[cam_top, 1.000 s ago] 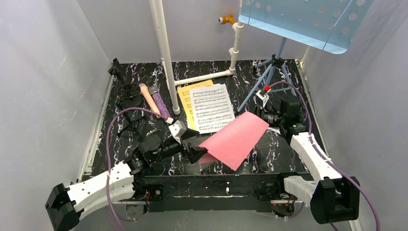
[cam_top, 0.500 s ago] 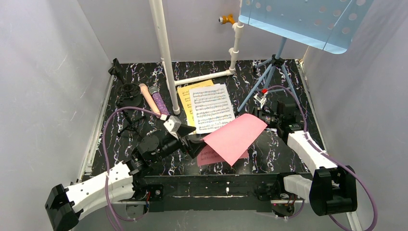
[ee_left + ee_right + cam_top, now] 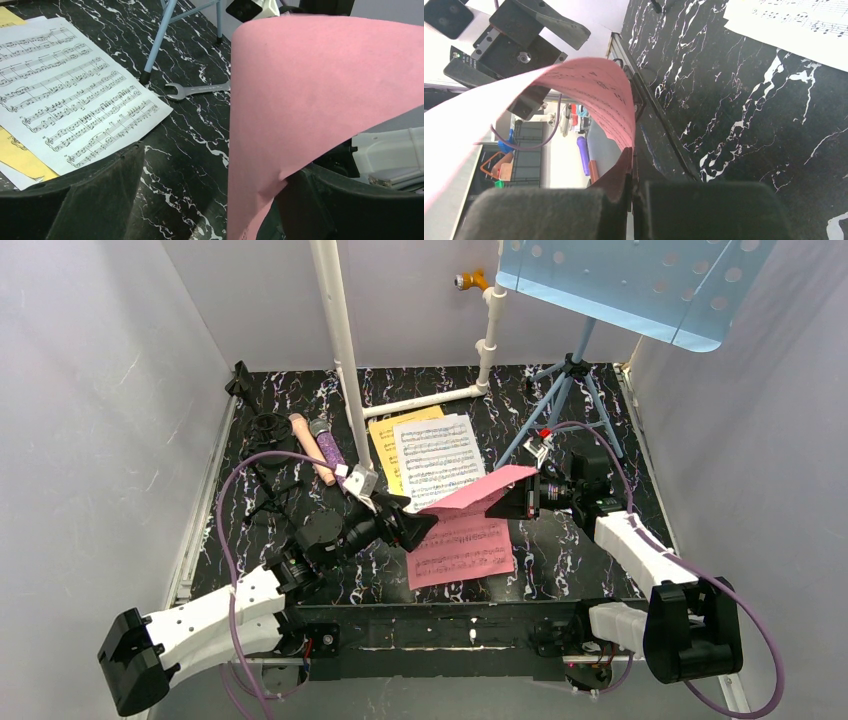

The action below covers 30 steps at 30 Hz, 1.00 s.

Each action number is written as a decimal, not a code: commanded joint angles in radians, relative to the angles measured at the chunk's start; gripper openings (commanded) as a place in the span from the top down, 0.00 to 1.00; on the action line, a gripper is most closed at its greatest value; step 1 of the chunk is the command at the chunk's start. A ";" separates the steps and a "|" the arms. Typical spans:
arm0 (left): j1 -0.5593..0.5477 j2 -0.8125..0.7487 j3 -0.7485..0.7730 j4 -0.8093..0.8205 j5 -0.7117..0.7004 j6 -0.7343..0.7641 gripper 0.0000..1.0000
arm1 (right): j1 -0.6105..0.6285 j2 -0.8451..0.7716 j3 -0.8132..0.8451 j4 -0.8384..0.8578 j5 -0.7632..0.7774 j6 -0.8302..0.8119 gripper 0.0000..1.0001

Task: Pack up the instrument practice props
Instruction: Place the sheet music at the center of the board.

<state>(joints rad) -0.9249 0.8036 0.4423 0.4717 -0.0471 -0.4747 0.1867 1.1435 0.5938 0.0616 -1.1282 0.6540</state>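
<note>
Top external view: 2 robot arms work a pink sheet-music page [image 3: 462, 545] at the middle of the black marbled table [image 3: 560, 560], and the packing-up looks barely begun. The right gripper [image 3: 518, 502] is pinched shut on the page's far edge and holds that half raised, so it curls over toward the near side. The near half hangs in the air, print up. The left gripper [image 3: 408, 526] sits at the page's left edge with its jaws wide apart and has hold of nothing. In the left wrist view the pink curl hangs between its 2 fingers [image 3: 75, 200], close to the one on the right of that view, though contact cannot be confirmed. Everything else appears unpacked, and no box or bag is in sight. A white sheet-music page [image 3: 437, 460] and a yellow page [image 3: 383, 438] lie flat just beyond the pink one. The peach microphone [image 3: 305, 440] and purple glitter microphone [image 3: 327, 445] lie side by side at the left, near the round-base holder [image 3: 268, 430] and black mic tripod [image 3: 268, 502]. The light-blue music rack [image 3: 640, 285] stands upright on its legs at the far right. A silver wrench [image 3: 197, 89] lies by its foot, and white pipes [image 3: 340, 340] rise behind.
</note>
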 commanded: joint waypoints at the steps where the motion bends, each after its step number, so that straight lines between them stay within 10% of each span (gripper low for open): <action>1: -0.003 -0.034 0.028 0.026 -0.057 -0.009 0.15 | 0.006 0.005 0.010 0.034 -0.005 -0.015 0.99; 15: -0.003 0.034 0.054 0.022 -0.019 -0.016 1.00 | 0.007 -0.014 0.014 0.020 -0.008 -0.036 0.99; 23: -0.002 0.050 0.083 -0.032 -0.088 0.015 1.00 | 0.006 -0.035 0.024 -0.022 -0.001 -0.087 0.99; 30: -0.001 0.131 0.291 -0.304 -0.215 0.193 1.00 | -0.009 -0.096 0.106 -0.300 0.127 -0.379 0.21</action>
<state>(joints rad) -0.9253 0.8906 0.6022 0.3126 -0.1539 -0.4095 0.1860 1.0985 0.6193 -0.0727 -1.0851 0.4854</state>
